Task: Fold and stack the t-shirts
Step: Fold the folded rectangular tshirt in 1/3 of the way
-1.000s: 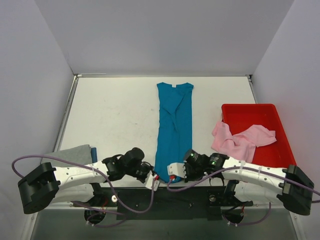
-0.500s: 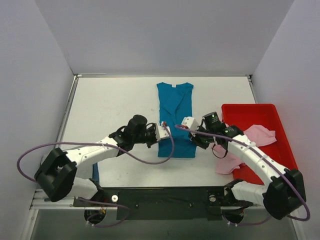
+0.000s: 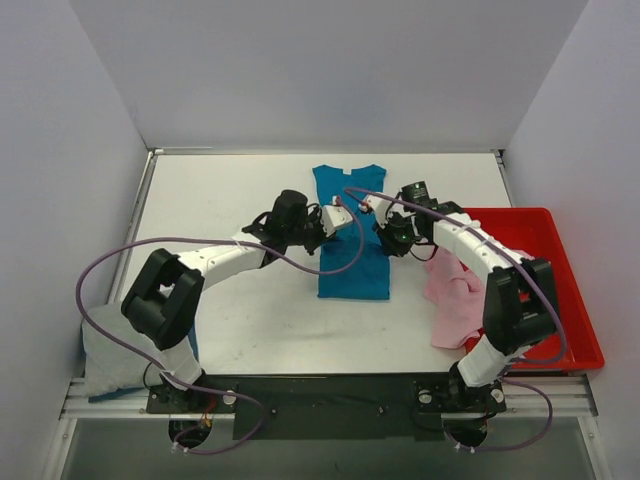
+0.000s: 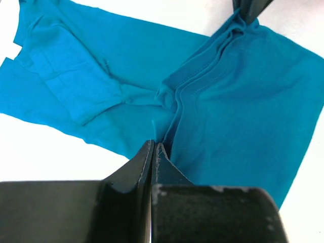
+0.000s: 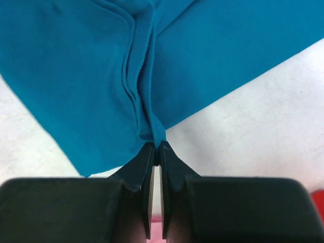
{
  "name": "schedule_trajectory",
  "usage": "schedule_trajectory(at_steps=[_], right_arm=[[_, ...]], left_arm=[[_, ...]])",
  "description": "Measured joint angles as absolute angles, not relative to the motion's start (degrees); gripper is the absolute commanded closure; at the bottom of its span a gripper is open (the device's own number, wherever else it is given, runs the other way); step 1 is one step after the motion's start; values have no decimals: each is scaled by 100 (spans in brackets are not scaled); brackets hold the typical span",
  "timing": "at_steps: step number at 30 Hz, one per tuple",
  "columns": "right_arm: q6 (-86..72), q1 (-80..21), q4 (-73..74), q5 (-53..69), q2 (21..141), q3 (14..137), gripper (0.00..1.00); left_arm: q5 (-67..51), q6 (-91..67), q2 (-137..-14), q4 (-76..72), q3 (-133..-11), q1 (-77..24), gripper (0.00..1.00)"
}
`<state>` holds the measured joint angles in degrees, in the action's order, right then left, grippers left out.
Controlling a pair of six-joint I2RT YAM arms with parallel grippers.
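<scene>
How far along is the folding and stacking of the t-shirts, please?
Done: the teal t-shirt lies folded lengthwise into a narrow strip. In hand: the left gripper and right gripper are both shut on its hem, lifted over the strip toward the collar. Left: finishing that fold and stacking the t-shirt, then the pink t-shirt crumpled over the edge of the red tray. The grey t-shirt already lies folded on a blue one at the near-left table corner.

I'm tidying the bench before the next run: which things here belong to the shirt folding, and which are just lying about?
For the job:
teal t-shirt
pink t-shirt
grey t-shirt
blue t-shirt
red tray

Just lying about:
nothing
</scene>
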<state>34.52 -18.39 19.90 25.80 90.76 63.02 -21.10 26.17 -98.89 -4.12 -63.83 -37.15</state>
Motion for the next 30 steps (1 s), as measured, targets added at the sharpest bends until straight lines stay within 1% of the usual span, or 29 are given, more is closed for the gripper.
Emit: schedule_trajectory(at_steps=[6, 14, 15, 16, 17, 18, 19, 20, 23, 26, 29, 30], right_arm=[[3417, -1664, 1992, 2602, 9900, 6932, 100], [3398, -1643, 2073, 2644, 10232, 7126, 100], [3378, -1643, 2091, 2644, 10269, 7172, 99], [3339, -1643, 2093, 2641, 10318, 7234, 91], [3293, -1640, 2086, 2639, 10390, 7308, 81], [3229, -1638, 2086, 2615, 10471, 7389, 76], [3153, -1632, 2082, 2569, 10556, 7465, 70], [3083, -1619, 2084, 2491, 10626, 7533, 68], [2836, -1540, 2115, 2196, 10715, 7682, 63], [2453, -1448, 2213, 2112, 10709, 7979, 62], [2327, -1367, 2130, 2657, 10368, 7905, 62], [2443, -1356, 2082, 2910, 10066, 7629, 60]], left_arm=[[-1977, 2620, -10250, -416, -6552, -3618, 100], [-1667, 2617, -10514, -578, -6552, -3590, 100], [-1634, 2620, -10519, -637, -6549, -3590, 94], [-1610, 2630, -10519, -716, -6549, -3590, 75], [-1581, 2646, -10519, -808, -6543, -3590, 65], [-1557, 2694, -10519, -921, -6521, -3590, 53], [-1514, 2738, -10519, -1083, -6479, -3590, 49], [-1459, 2768, -10519, -1205, -6436, -3590, 45], [-1194, 2845, -10521, -1350, -6403, -3590, 43], [-1041, 2904, -10523, -1155, -6639, -3562, 55], [-1529, 3004, -10481, -663, -7072, -3465, 59], [-1994, 3164, -10385, -423, -7131, -3395, 59]])
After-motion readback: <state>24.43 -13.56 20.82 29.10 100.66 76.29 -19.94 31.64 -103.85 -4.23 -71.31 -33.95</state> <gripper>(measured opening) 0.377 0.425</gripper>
